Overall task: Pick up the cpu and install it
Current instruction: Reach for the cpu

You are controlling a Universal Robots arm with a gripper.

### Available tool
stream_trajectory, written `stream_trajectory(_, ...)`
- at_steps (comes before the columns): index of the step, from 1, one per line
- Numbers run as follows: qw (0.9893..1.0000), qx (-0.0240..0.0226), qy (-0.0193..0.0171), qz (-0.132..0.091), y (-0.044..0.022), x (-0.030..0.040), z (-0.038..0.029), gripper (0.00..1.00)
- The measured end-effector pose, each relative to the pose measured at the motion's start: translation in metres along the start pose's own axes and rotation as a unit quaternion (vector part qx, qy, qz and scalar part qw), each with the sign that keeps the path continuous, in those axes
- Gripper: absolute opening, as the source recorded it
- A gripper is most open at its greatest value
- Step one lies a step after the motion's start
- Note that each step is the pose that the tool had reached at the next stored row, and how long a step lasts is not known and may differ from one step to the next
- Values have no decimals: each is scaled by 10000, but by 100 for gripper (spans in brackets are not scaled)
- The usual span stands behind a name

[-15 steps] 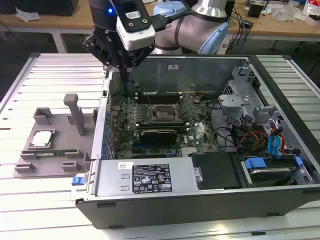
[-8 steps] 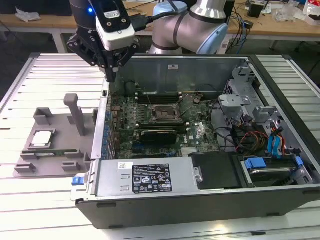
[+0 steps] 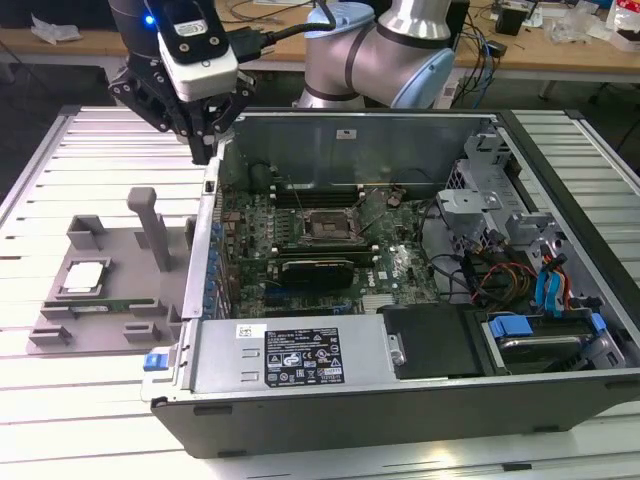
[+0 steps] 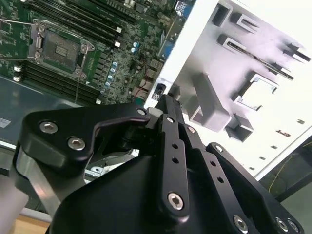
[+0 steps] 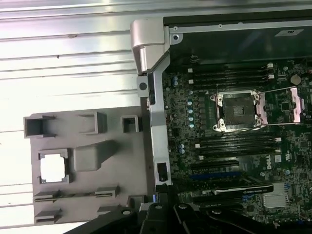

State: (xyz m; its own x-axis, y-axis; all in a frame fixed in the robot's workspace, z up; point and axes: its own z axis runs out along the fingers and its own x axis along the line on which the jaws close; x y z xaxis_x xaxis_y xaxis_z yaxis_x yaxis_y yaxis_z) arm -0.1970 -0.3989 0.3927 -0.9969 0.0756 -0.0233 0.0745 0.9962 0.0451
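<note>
The cpu (image 3: pixel 85 277) is a small square chip with a silvery top. It lies flat in a pocket of the grey fixture plate (image 3: pixel 110 250) on the exterior view's left of the open computer case. Both wrist views show the cpu (image 5: pixel 52 167) (image 4: pixel 258 95) in that pocket. On the motherboard, the socket (image 3: pixel 325 225) (image 5: pixel 237 109) (image 4: pixel 61 48) stands open with its frame lifted and a dark centre. My gripper (image 3: pixel 205 148) (image 4: pixel 164 101) hangs high above the case's wall, between the plate and the socket. Its fingers are shut and hold nothing.
A long green memory stick (image 3: pixel 100 305) sits in a slot of the plate below the cpu. A grey upright post (image 3: pixel 150 225) rises from the plate. The case wall (image 3: pixel 205 260) stands between plate and motherboard. Cables and drive bays (image 3: pixel 520 270) crowd the exterior view's right.
</note>
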Motion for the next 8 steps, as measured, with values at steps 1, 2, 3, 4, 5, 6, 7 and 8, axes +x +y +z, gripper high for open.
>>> stream_trajectory(1, 10000, 0, 0, 0, -2, 28, -1, 11)
stream_trajectory(2, 10000, 0, 0, -1, -4, 59, -2, 11)
stream_trajectory(3, 10000, 0, 0, 0, -7, 95, -3, 11)
stream_trajectory(4, 10000, 0, 0, 0, -10, 129, -4, 11)
stream_trajectory(5, 10000, 0, 0, 0, -11, 150, -4, 11)
stream_trajectory(6, 10000, 0, 0, 0, -13, 172, -4, 11)
stream_trajectory(7, 10000, 0, 0, 0, -15, 195, -5, 11)
stream_trajectory(8, 10000, 0, 0, -1, -18, 239, -7, 11)
